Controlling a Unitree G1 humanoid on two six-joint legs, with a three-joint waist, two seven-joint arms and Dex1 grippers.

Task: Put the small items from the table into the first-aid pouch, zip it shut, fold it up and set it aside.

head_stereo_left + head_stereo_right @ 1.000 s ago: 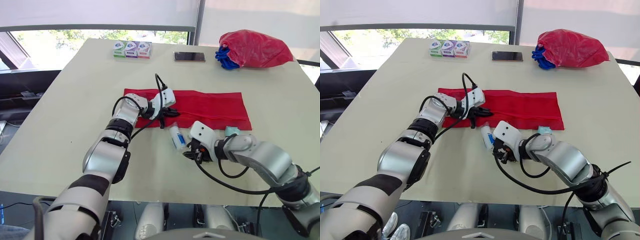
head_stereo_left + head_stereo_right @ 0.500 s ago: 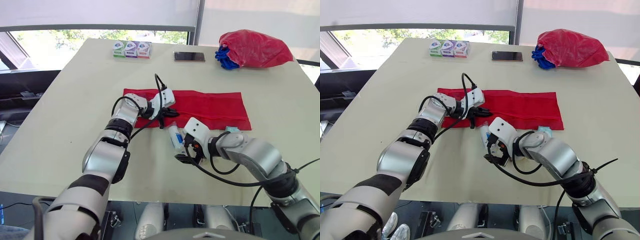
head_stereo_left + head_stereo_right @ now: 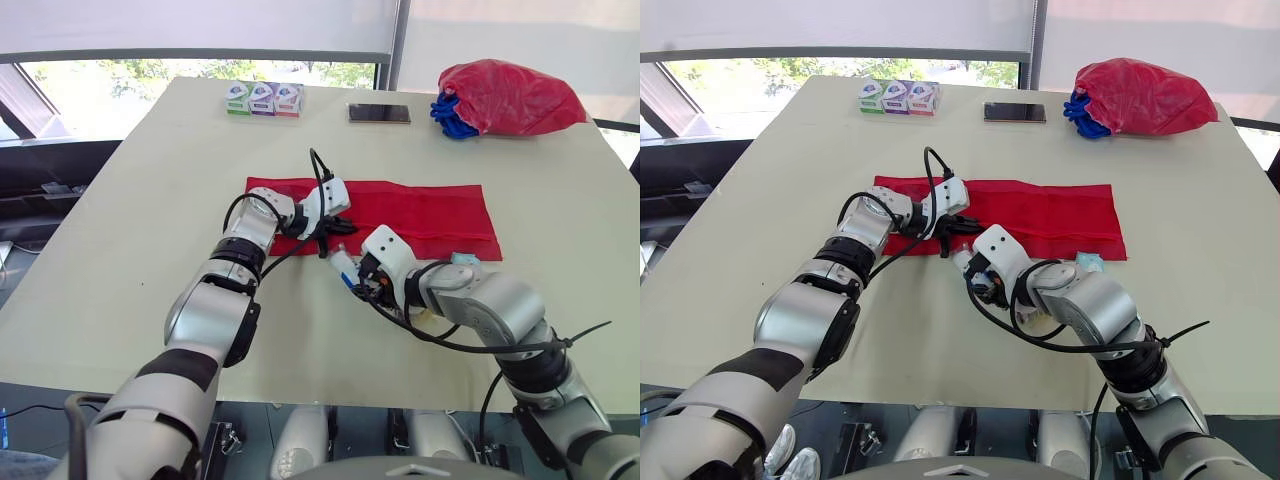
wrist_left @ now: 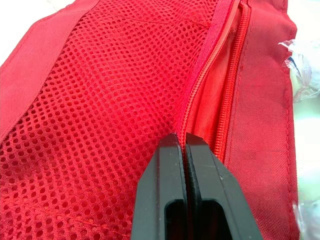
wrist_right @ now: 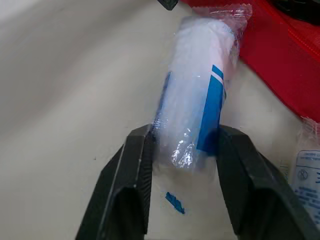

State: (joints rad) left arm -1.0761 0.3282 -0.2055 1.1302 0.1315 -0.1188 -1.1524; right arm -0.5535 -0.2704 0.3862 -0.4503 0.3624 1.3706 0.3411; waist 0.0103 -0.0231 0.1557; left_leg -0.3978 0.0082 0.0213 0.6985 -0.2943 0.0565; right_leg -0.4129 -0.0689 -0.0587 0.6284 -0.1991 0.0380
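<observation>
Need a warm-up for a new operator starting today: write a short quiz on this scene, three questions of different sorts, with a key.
1. True or false: the left gripper has its fingers spread wide, well clear of the red pouch.
2. What sits between the fingers of the right gripper? A) a wrapped roll B) a pair of scissors C) a cup
3. Fill in: along the far edge of the table, the ___ lies between the small boxes and the red bag.

Key: 1 false, its fingers are shut at the pouch's mesh beside the zip; 2 A; 3 phone.
</observation>
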